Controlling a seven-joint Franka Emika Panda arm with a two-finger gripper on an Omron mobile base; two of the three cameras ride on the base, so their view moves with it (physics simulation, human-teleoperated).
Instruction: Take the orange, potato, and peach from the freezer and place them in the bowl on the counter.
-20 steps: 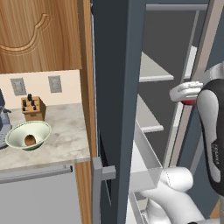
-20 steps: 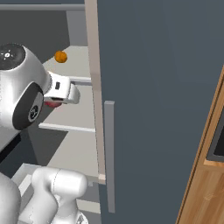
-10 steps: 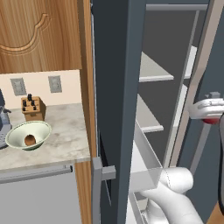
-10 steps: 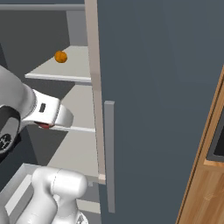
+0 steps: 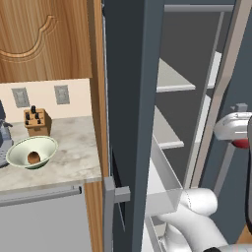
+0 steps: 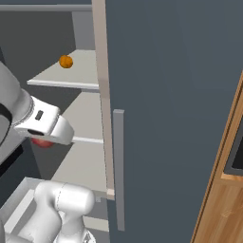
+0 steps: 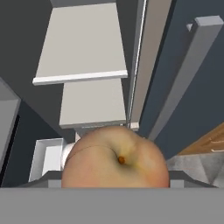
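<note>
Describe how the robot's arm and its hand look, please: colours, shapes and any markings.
The arm is glossy white, made of rounded tube-like segments with bulbous joints. The hand is a white, boxy block with rounded edges, carrying a small dark rectangular mark on its side and a dark band behind it. No cables show.

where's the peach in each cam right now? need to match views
Left base view: peach, a red sliver under the white gripper at the right edge, beside the freezer.
Right base view: peach, red patch under the gripper, at the left, below the shelf with the orange.
Hand view: peach fills the bottom centre, held close to the camera.
Shared landmark: the freezer's light grey shelves.
</note>
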